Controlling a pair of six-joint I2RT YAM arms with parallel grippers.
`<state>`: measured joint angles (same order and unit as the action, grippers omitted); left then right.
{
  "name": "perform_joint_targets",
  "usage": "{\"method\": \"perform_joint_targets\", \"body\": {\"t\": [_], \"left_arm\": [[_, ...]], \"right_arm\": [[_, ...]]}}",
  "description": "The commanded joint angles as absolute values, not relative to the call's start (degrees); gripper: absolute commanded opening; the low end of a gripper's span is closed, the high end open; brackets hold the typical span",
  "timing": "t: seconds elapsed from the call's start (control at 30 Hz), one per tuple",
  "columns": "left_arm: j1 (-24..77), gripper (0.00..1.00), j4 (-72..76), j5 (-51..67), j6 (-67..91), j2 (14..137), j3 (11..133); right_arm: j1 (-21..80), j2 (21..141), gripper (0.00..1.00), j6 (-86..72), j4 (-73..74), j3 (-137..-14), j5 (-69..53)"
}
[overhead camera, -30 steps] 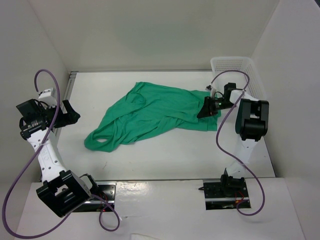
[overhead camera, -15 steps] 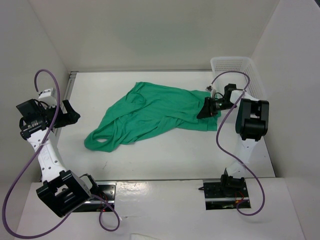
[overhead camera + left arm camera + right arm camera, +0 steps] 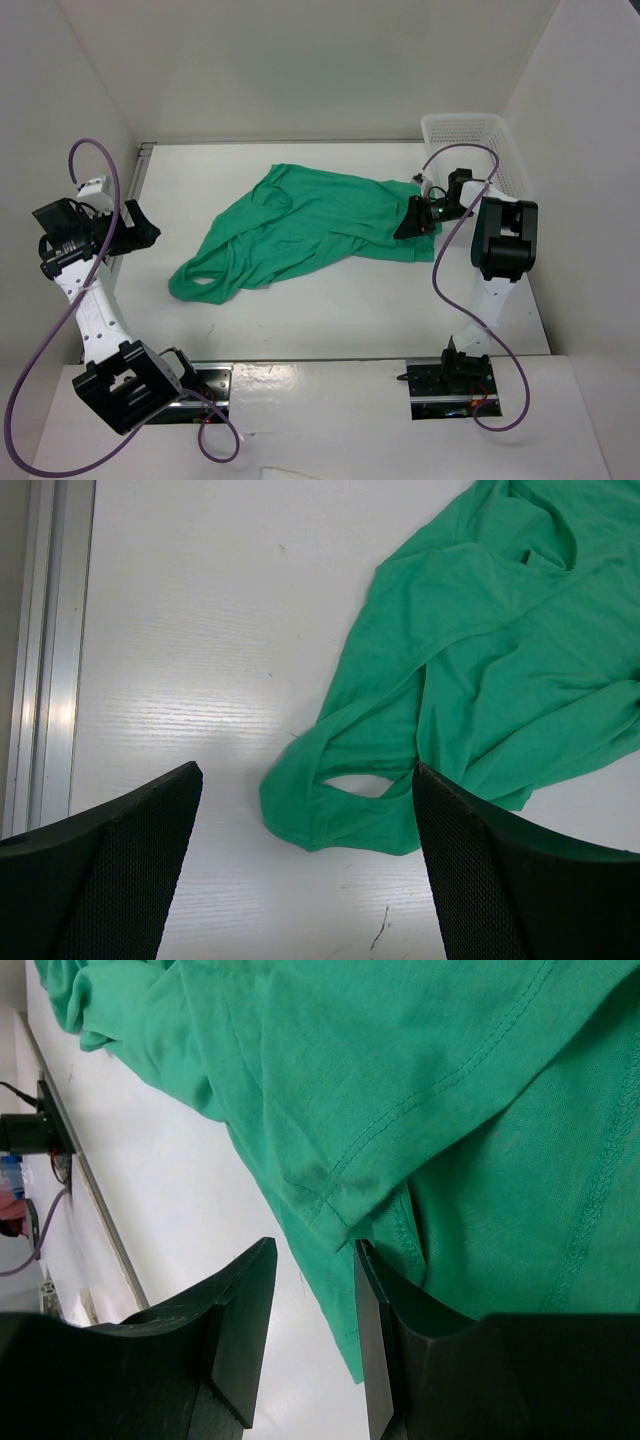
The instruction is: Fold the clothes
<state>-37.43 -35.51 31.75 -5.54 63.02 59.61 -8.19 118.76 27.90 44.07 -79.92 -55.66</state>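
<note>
The clothes are one emerald-green T-shirt [image 3: 300, 225] lying crumpled and spread across the middle of the white table [image 3: 340, 300], its far-right end beside the basket. My right gripper [image 3: 412, 222] is low at that right end. In the right wrist view its jaws [image 3: 315, 1248] stand a little apart, with a hemmed corner of the shirt [image 3: 420, 1080] hanging into the gap, not pinched. My left gripper [image 3: 145, 228] hovers wide open off the shirt's left side. From the left wrist, its black pads [image 3: 120, 860] frame the shirt's looped lower-left end [image 3: 340, 810] without touching it.
A white mesh basket [image 3: 480, 140] stands at the back right, close behind the right arm. White walls enclose the table on three sides. A metal rail [image 3: 45, 680] runs along the left edge. Purple cables [image 3: 450, 250] loop from both arms.
The right gripper's jaws have spread slightly at the shirt's right end. The shirt and the left arm have not moved.
</note>
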Motion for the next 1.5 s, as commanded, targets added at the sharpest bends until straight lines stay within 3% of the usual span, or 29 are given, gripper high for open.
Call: {"method": "perform_joint_targets", "body": {"t": [0.0,1.1,1.33,1.47], "left_arm": [[-37.3,0.92,-34.0,32.1,-4.5,61.9,59.4],[-37.3,0.92,-34.0,33.8,-4.5,61.9,58.4],[-37.3,0.92,-34.0,33.8,-4.5,61.9,58.4],[-37.3,0.92,-34.0,33.8,-4.5,61.9,58.4]], "right_arm": [[-8.2,119.2,0.45,27.5,41.8,-79.7,-56.5],[-8.2,125.8,0.46,30.8,44.6,-84.3,-65.4],[-8.2,125.8,0.3,30.8,44.6,-84.3,-65.4],[-8.2,125.8,0.29,31.4,44.6,-83.8,-65.9]]}}
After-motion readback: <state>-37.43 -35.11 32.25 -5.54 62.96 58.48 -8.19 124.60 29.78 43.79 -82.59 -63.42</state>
